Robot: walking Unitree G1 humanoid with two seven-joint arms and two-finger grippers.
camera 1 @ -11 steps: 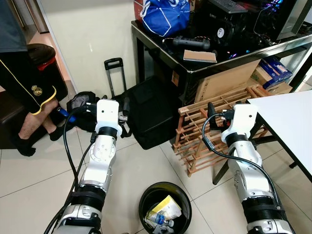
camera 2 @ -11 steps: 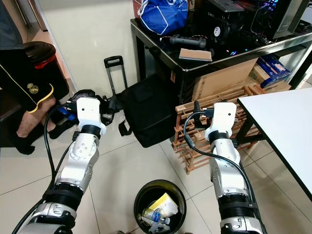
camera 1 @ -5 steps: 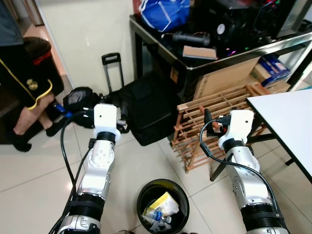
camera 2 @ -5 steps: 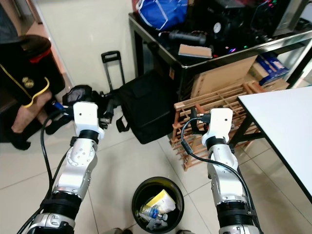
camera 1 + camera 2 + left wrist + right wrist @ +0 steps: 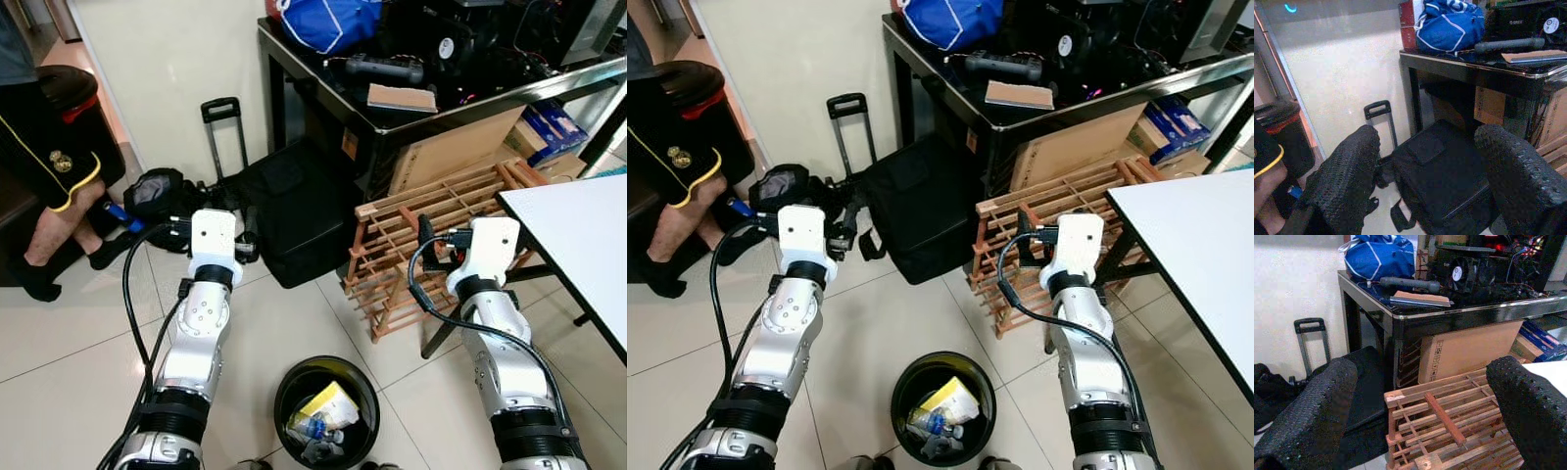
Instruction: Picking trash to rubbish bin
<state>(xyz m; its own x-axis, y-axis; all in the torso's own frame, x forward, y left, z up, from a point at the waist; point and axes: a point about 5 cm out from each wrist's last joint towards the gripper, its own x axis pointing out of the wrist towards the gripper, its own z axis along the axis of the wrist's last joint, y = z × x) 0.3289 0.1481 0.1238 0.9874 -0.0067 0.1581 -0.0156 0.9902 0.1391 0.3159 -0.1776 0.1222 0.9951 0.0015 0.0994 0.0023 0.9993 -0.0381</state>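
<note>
Tiled floor, pale and glossy, cream wall behind. Cluttered home corner: black glass-top desk against the wall with a blue bag, PC parts and a flat brown box on top; cardboard box underneath. Wooden rack lies on the floor in front of the desk, black trolley bag with its handle up beside it, smaller dark bag further left. White table at right edge. A person's legs at far left, near a dark stool.

Rubbish bin: round, black, on the floor between the two arms, directly below the camera. Already holds trash — yellow-and-white wrapper, what looks like a crushed bottle, other scraps. So at least some of the job looks done.

Left gripper: raised at chest height, pointing at the trolley bag, fingers spread wide, nothing between them. Right gripper: same height, pointing at the rack and desk, fingers wide apart, also empty.

No loose trash that I can pick out on the visible floor. My read: between picks, or finished; next would be scanning for more litter.
</note>
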